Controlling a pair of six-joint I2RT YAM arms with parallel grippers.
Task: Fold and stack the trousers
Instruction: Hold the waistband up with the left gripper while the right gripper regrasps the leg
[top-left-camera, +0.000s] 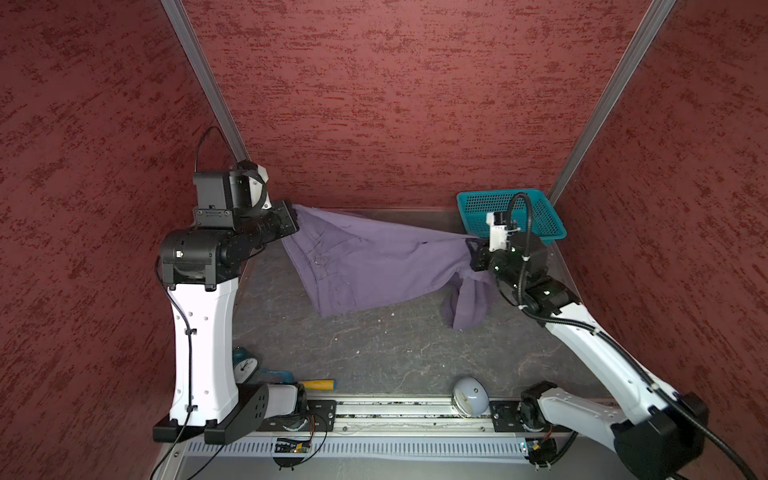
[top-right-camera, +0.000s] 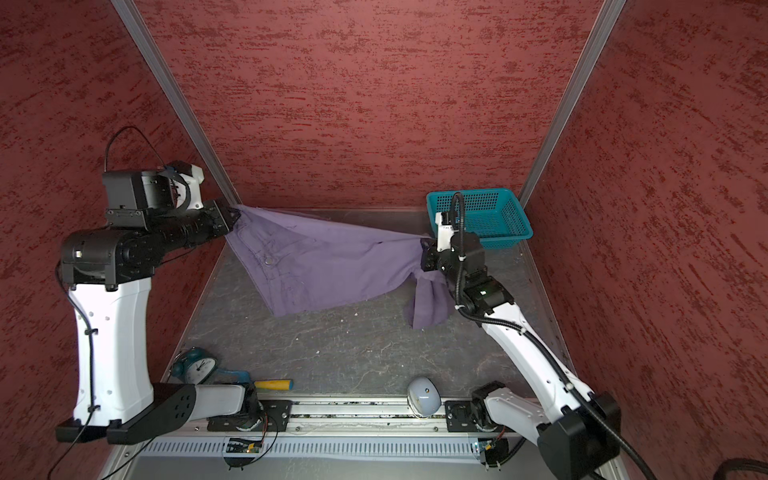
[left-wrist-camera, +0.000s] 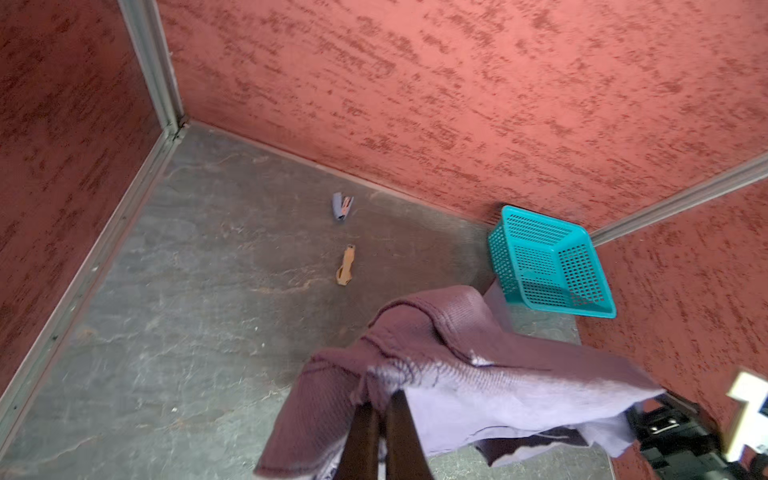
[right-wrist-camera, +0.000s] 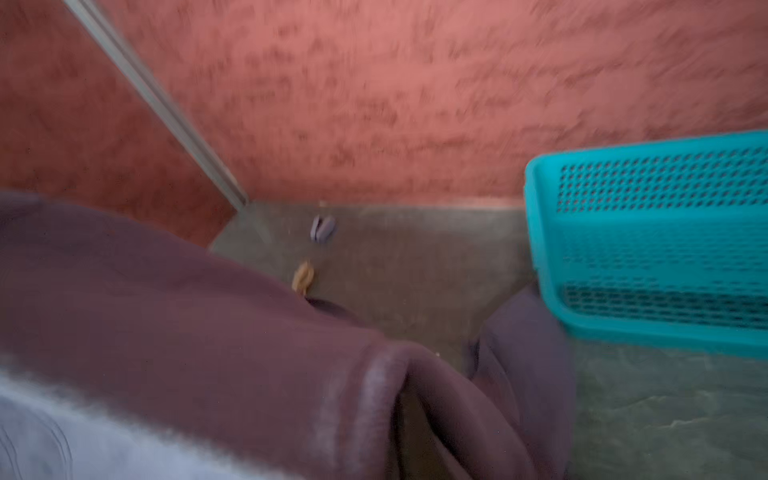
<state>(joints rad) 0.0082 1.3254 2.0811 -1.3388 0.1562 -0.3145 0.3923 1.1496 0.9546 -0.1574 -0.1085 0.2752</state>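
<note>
Overhead, in both top views, the trousers (top-left-camera: 374, 257) hang in the air above the far part of the tabletop (top-left-camera: 374, 353), strung like washing between the two arms. Their long axis runs side to side. The buttoned waistband end goes up to the left gripper (top-left-camera: 296, 217) by the far-left corner, and the leg end runs in a taut ridge to the right gripper (top-left-camera: 473, 253), just in front of the teal basket (top-left-camera: 511, 216). The belly of the cloth sags toward the near side, and a loose leg dangles beside the right arm. From the left wrist view, the left gripper (left-wrist-camera: 384, 399) has its fingers pressed together on a bunched edge of the trousers (left-wrist-camera: 478, 374), which drape away toward the basket (left-wrist-camera: 548, 266). A small grey-blue object (left-wrist-camera: 341, 206) and a tan one (left-wrist-camera: 345, 266) lie on the bare tabletop beyond. The right wrist view is smeared: trousers (right-wrist-camera: 166, 311) fill the lower part and the basket (right-wrist-camera: 648, 249) sits close, but the jaws are buried, so I cannot tell whether the right gripper is pinching the cloth or spread. To my eye the next move turns on that side-to-side line: lowering it onto the open tabletop nearer the bases, or carrying one end across to the other.
</note>
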